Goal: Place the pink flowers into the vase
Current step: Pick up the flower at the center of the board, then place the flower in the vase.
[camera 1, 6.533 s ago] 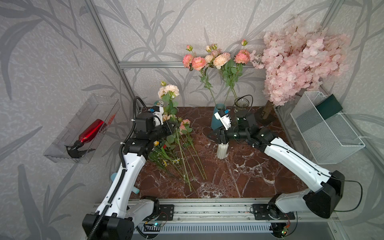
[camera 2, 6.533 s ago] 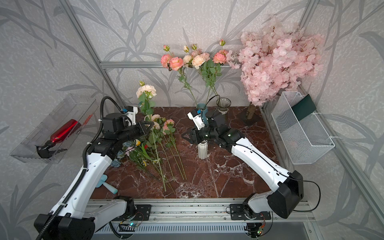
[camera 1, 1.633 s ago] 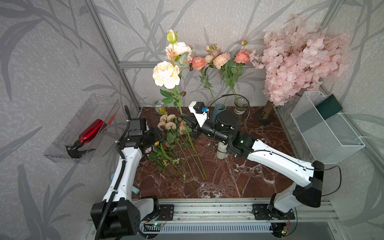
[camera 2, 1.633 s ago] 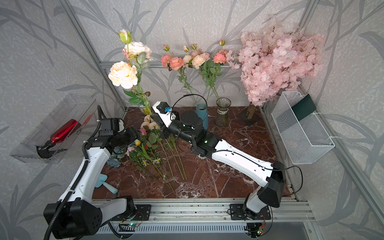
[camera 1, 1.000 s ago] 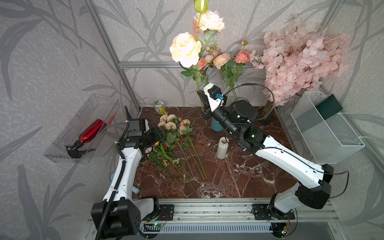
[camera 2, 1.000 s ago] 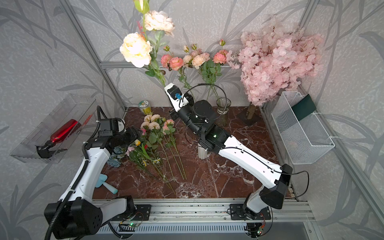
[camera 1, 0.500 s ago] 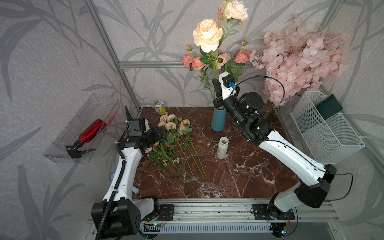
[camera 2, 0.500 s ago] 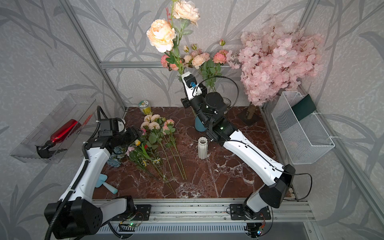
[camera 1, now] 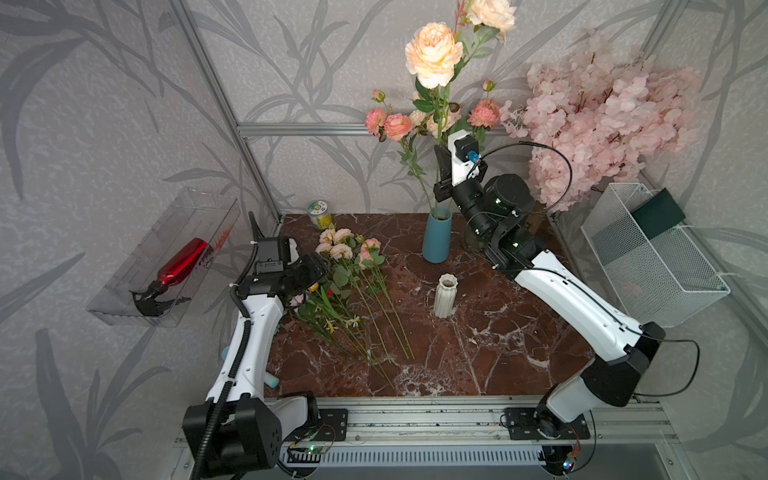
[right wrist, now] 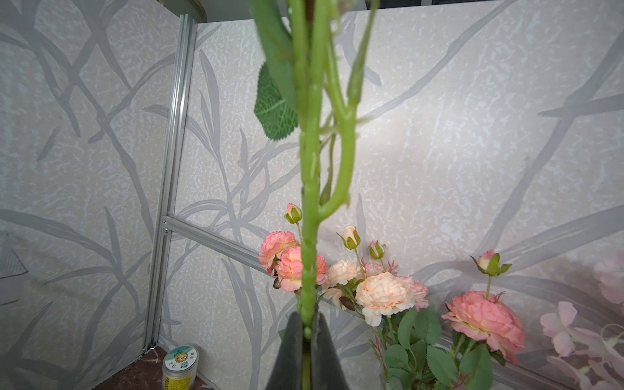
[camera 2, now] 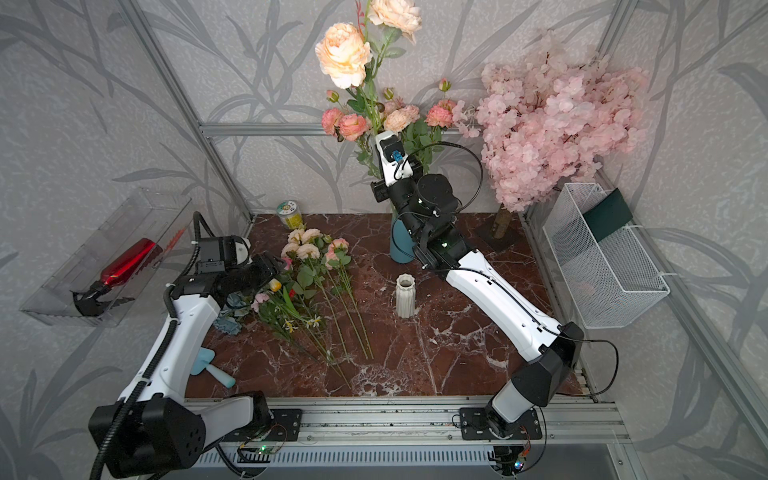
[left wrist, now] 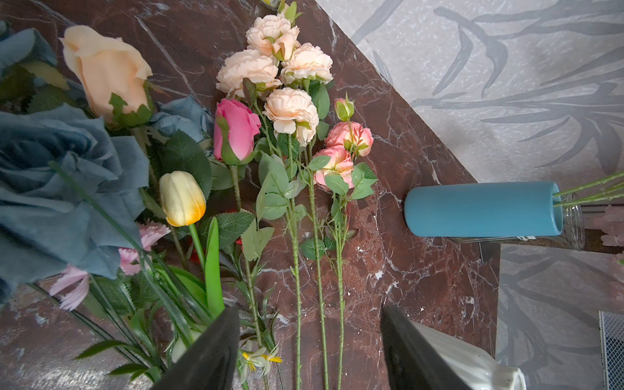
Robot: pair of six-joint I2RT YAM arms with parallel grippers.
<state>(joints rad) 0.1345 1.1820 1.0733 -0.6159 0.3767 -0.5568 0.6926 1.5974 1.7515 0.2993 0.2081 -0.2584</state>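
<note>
Right arm (camera 1: 573, 299) reaching up and rearward, wrist standing over teal-blue cylindrical vase (camera 1: 436, 239). Left arm (camera 1: 253, 332) bending low over brown marble table (camera 1: 478, 332). Right gripper (right wrist: 305, 332) pinching green stem of tall peach-pink peony spray (camera 1: 434, 54), upright above vase; stem's lower end hidden. Left gripper (left wrist: 309, 312) hovering, fingers wide, empty, over loose pink sprays (left wrist: 293, 111) lying flat.

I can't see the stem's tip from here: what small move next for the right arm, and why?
Probably ease the right claw slightly up and to the right rear: it is shut on the peach spray, held upright above the blue vase, and the stem should clear the rim before lowering.
</note>
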